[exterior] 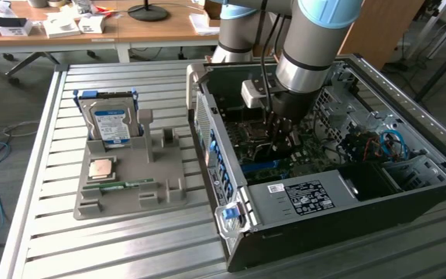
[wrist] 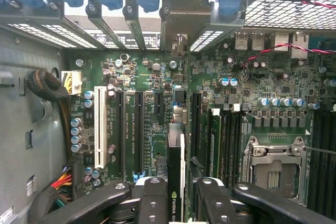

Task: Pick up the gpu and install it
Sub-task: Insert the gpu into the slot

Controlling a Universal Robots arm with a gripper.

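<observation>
A robot arm reached down into an open computer case (exterior: 409, 174) lying on its side on a slatted table (exterior: 45, 232). Its gripper (wrist: 176, 205) was clamped on the gpu (wrist: 176, 174), a thin dark card seen edge-on. Two black fingers (wrist: 152, 200) pinched the card and held it upright over the green motherboard (wrist: 152, 108), just beside two long black slots (wrist: 137, 129). Whether the card's lower edge was already touching a slot could not be told. Outside the case, a grey tray (exterior: 130, 200) held a hard drive (exterior: 113, 119) standing on end and a memory stick (exterior: 118, 186) standing on its long edge. Seating the card well seemed to call for keeping it plumb and parallel to its slot, with its end lined up with the case's back wall. The push would best go straight down and evenly along the card's length. A tilt could have jammed one corner or strained the board.
</observation>
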